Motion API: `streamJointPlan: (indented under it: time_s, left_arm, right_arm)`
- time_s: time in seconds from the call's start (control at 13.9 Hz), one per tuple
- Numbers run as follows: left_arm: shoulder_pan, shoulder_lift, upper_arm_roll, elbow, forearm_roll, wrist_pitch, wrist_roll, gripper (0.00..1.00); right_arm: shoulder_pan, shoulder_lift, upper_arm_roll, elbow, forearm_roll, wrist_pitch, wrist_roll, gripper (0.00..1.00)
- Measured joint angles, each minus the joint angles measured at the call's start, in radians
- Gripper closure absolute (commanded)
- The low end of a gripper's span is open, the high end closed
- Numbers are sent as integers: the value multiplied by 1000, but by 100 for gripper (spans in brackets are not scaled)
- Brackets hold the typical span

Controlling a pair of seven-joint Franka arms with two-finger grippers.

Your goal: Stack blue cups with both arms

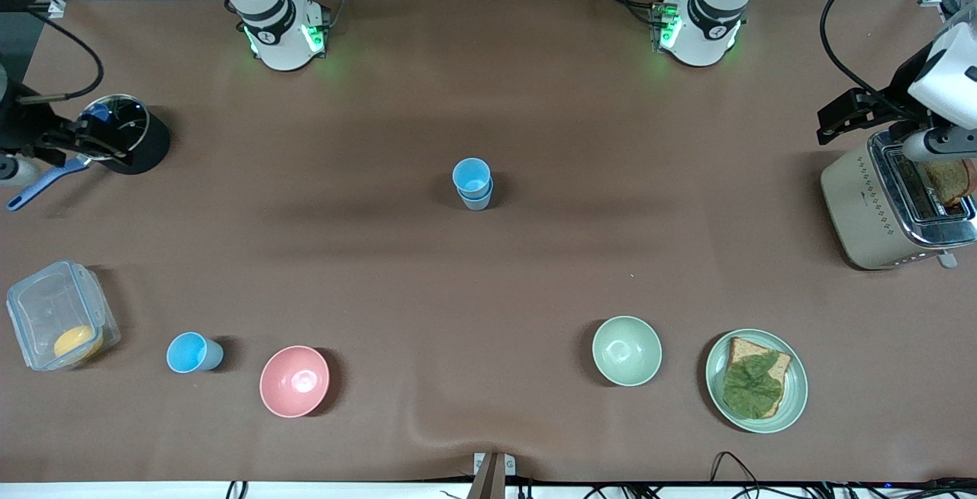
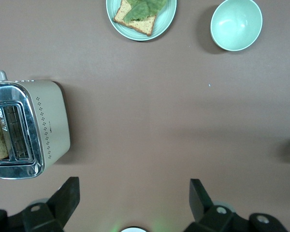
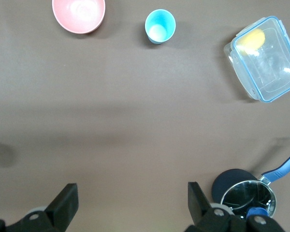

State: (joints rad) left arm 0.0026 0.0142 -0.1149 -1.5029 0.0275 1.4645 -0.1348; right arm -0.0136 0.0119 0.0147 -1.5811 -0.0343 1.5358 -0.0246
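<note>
Two blue cups (image 1: 473,184) already sit nested mid-desk. A third blue cup (image 1: 192,352) waits alone near the front edge, beside the pink bowl (image 1: 295,381). My left hand (image 2: 134,195) and right hand (image 3: 133,195) are both spread, empty, raised at the desk's ends.

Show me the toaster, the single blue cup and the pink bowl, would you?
toaster (image 1: 855,205): front view, on its cream side wall.
single blue cup (image 1: 187,352): front view, on the inside of its open mouth.
pink bowl (image 1: 294,381): front view, on the middle of its inner surface.
</note>
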Motion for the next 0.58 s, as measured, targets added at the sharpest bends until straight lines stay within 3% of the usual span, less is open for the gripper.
streamJointPlan:
  time_s: [0.58]
  left_arm:
    - [-1,-1,7,0,0,0,8,0]
  right_arm:
    - [-26,-10,22,8,-7,-24,0,0]
